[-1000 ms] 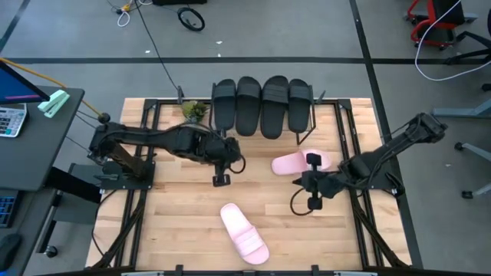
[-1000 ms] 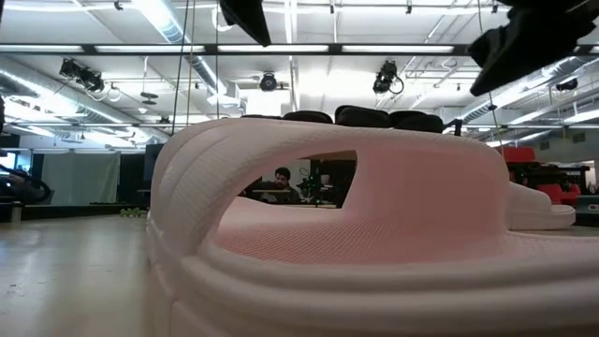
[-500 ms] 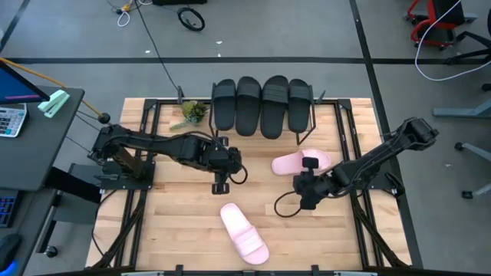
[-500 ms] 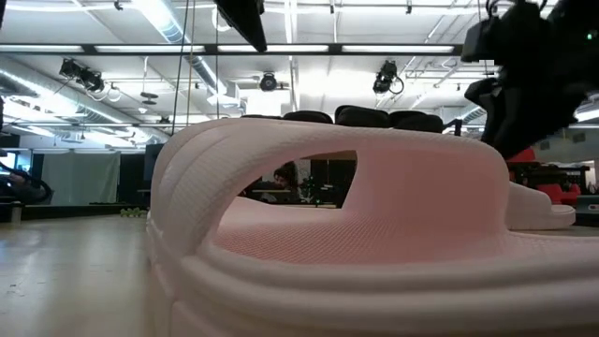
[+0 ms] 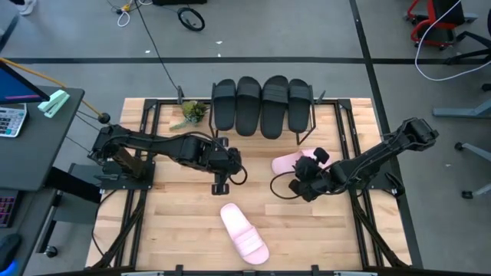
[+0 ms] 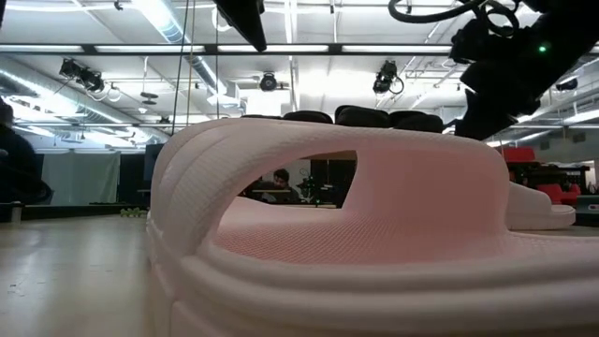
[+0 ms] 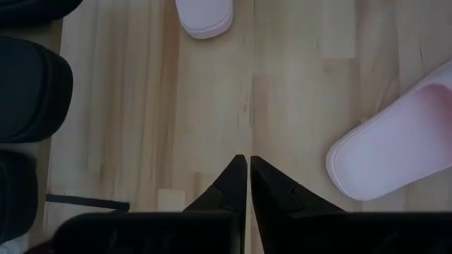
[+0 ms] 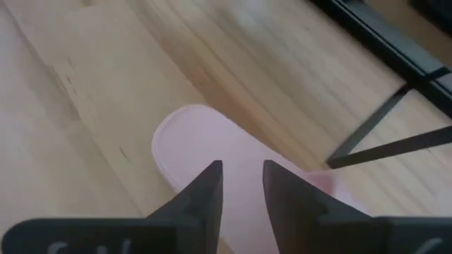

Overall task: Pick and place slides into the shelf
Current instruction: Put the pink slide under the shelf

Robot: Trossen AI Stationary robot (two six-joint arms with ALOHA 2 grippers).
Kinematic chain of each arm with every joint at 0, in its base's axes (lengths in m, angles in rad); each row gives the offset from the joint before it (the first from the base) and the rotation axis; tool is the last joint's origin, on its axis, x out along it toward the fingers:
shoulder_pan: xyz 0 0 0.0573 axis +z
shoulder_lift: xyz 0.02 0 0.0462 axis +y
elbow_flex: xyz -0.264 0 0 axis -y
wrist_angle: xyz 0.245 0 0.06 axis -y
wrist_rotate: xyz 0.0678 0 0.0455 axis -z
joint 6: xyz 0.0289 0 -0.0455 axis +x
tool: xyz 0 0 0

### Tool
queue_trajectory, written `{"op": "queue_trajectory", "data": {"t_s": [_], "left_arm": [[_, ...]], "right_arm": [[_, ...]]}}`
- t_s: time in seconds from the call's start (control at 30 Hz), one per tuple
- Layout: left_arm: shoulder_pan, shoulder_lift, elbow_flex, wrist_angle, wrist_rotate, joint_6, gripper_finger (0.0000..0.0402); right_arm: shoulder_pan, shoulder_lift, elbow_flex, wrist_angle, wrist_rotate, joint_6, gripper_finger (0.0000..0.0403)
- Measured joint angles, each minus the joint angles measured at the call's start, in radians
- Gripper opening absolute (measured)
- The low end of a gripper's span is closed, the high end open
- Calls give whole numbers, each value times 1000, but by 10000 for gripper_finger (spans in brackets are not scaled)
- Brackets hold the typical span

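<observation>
Several black slides (image 5: 261,107) lie side by side on the shelf (image 5: 305,136) at the table's far middle. One pale pink slide (image 5: 288,162) lies on the table just in front of the shelf's right end. My right gripper (image 8: 240,185) hangs open over that slide's rounded end (image 8: 191,134). In the high view the right gripper (image 5: 308,173) hides part of the slide. A second pink slide (image 5: 244,231) lies near the front edge and fills the low view (image 6: 356,234). My left gripper (image 5: 221,184) is shut, empty, over bare wood left of centre.
A small green plant (image 5: 193,111) sits at the far left of the table, beside the shelf. Thin black shelf legs (image 8: 385,116) stand close behind the pink slide. Bare wood (image 5: 176,215) lies at the near left. A desk (image 5: 31,130) stands left of the table.
My right gripper has swung from the bare wood near the table's right side toward the far edge. It now stands over the pink slide in front of the shelf. Both pink slides have stayed where they were.
</observation>
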Motion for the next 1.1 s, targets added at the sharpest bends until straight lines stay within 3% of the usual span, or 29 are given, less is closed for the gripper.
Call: {"op": "queue_trajectory", "data": {"t_s": [0.17, 0.33, 0.5, 0.8, 1.1], "left_arm": [[-17, 2, 0, 0, 0, -84, 22], [-83, 25, 1, 3, 3, -134, 10], [-172, 68, 0, 23, 23, -165, 12], [-285, 173, 0, 217, 270, -174, 47], [-298, 309, 0, 324, 285, -186, 119]], "right_arm": [[24, 0, 0, 56, -63, -7, 100], [111, 0, 0, 229, -183, -176, 100], [199, -1, 1, 309, -191, -248, 99], [249, -1, 1, 308, -134, -241, 98], [248, -1, 1, 308, -131, -222, 96]]}}
